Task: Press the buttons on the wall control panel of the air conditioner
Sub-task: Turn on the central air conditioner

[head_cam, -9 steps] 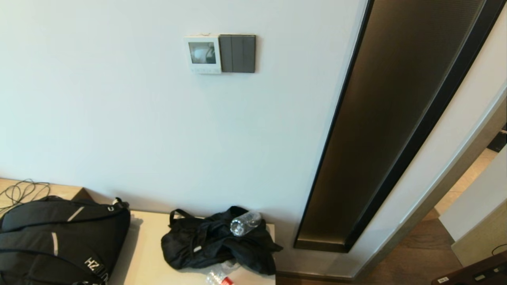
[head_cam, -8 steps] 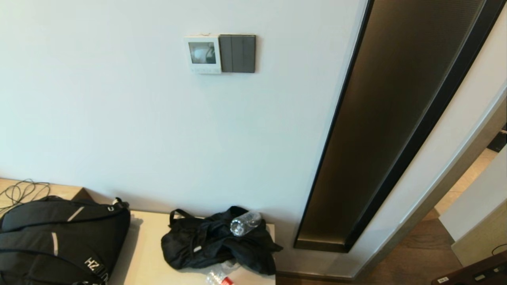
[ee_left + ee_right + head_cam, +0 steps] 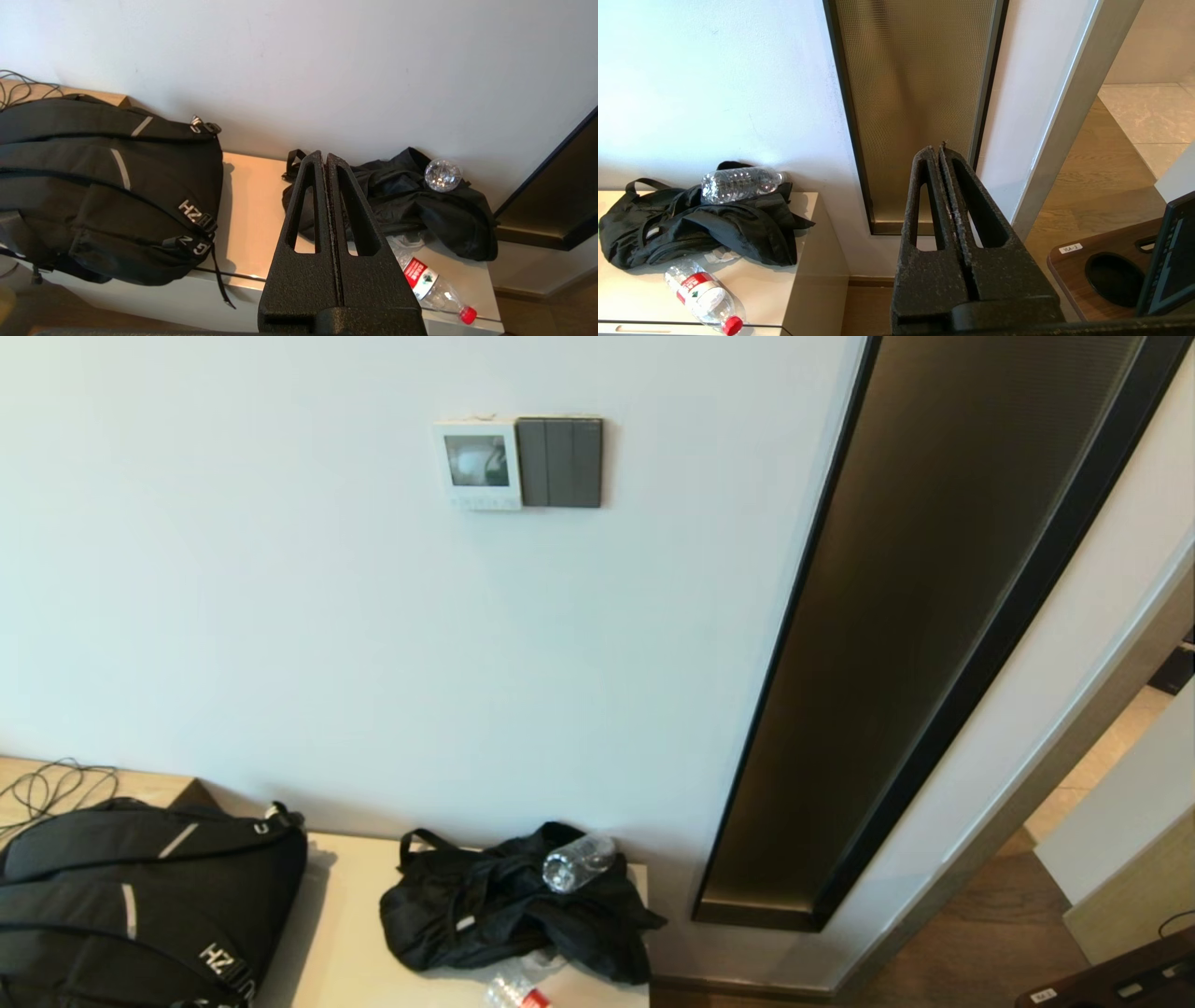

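Note:
The air conditioner's wall control panel (image 3: 478, 465) is a small white thermostat with a grey screen, high on the white wall in the head view. Its row of tiny white buttons (image 3: 484, 502) runs along its bottom edge. A dark grey three-part switch plate (image 3: 560, 462) sits right beside it. Neither arm shows in the head view. My left gripper (image 3: 325, 156) is shut and empty, low over the cabinet, far below the panel. My right gripper (image 3: 936, 149) is shut and empty, low before the brown wall panel.
A pale low cabinet (image 3: 345, 933) stands against the wall, carrying a black backpack (image 3: 131, 905), a crumpled black bag (image 3: 504, 910) with a clear bottle (image 3: 577, 863) on it, and a red-capped bottle (image 3: 432, 287). A tall dark-framed brown wall panel (image 3: 934, 616) is at right.

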